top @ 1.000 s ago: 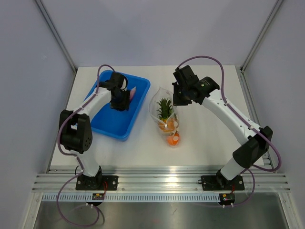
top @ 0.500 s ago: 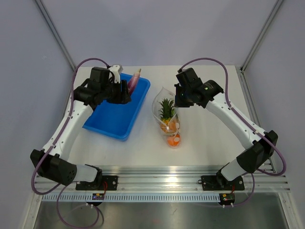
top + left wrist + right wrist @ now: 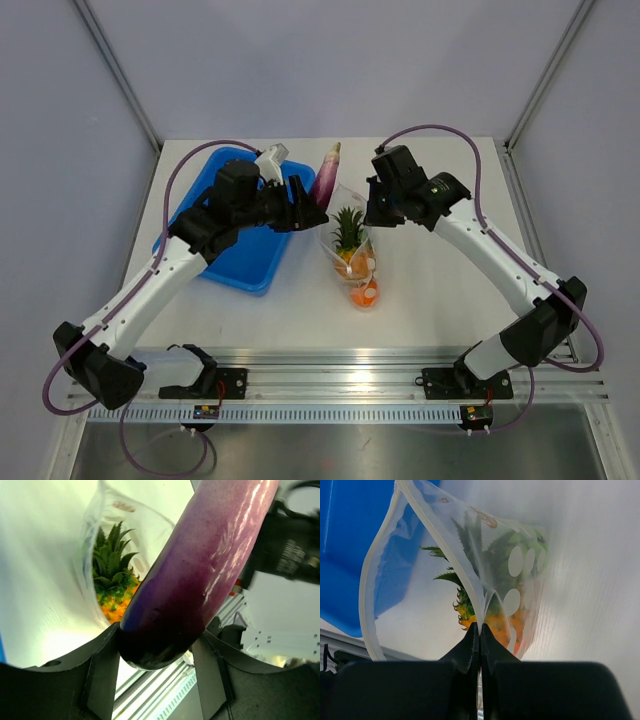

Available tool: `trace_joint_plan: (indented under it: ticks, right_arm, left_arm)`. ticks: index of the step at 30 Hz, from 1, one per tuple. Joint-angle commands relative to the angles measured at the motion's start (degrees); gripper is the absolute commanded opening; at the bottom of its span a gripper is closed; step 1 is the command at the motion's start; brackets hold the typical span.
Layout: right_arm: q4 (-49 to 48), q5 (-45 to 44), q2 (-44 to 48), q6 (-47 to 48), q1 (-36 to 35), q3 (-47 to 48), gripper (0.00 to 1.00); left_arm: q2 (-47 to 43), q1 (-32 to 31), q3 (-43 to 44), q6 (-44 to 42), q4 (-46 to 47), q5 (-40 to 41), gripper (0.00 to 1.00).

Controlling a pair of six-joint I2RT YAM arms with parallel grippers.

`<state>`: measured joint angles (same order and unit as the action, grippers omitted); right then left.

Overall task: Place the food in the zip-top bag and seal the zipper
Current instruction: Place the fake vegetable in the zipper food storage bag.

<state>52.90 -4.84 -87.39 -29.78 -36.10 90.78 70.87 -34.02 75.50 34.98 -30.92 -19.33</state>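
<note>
I count one bag (image 3: 340,203) holding one pineapple (image 3: 347,228) and one orange ball (image 3: 364,293); left claw (image 3: 156,652) pinches eggplant (image 3: 200,570), right claw (image 3: 480,632) pinches the bag's rim.

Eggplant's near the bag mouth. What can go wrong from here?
1. The left pincer holds the long eggplant by one end; its far tip might snag the rim of the zip-top bag.
2. The right pincer pinches only a thin strip of the mouth; a shove could tug it free.
3. The pineapple leaves sit just inside and may block entry.
</note>
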Motion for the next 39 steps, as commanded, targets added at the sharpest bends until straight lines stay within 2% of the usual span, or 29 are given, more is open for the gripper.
trace_joint_plan:
  ticks: [1,7,16,25,26,27,28,30,31,33,35,39]
  right_arm:
    - [-1.66,0.80,3.90,-1.07,0.15,-0.69,0.00]
    - [-2.28,0.98,5.74,-1.77,0.15,-2.10,0.00]
    - [-1.93,0.53,7.33,-1.68,0.06,-2.72,0.00]
    - [-2.19,0.71,8.47,-1.86,0.06,-3.07,0.00]
    - [-2.28,0.71,8.73,-1.86,0.06,-3.15,0.00]
    - [-2.11,0.62,8.73,-1.86,0.06,-3.24,0.00]
    - [-2.10,0.54,8.91,-1.86,0.06,-3.42,0.00]
    - [-2.19,0.27,9.08,-1.95,0.06,-3.77,0.00]
    - [-2.10,0.18,9.17,-1.95,0.06,-3.95,0.00]
    - [-2.28,0.36,9.35,-2.12,0.06,-4.21,0.00]
    - [-2.54,0.27,9.44,-2.21,0.06,-4.39,0.00]
    - [-3.16,1.32,9.17,-2.30,0.06,-4.56,0.00]
  left_arm:
    - [-1.26,-0.34,-3.60,11.06,10.33,0.79,0.00]
    - [3.30,-5.43,-0.19,14.15,5.97,3.69,0.00]
    - [2.96,-7.38,-0.88,14.94,3.32,6.94,0.02]
    - [5.85,-9.30,-0.89,14.24,3.67,4.66,0.29]
    - [6.12,-9.66,0.16,13.98,3.06,5.70,0.34]
    - [6.47,-10.10,0.87,13.54,2.19,6.58,0.48]
    - [6.65,-11.06,1.66,12.75,0.52,7.46,0.55]
    - [6.56,-11.59,3.15,12.30,-0.63,8.61,0.59]
    - [6.47,-11.86,3.33,11.87,-1.51,8.87,0.65]
    - [6.04,-12.03,3.42,11.69,-2.04,9.57,0.68]
    - [5.24,-12.12,3.16,11.60,-2.04,9.49,0.77]
    - [4.54,-12.12,3.42,10.99,-2.74,9.57,0.84]
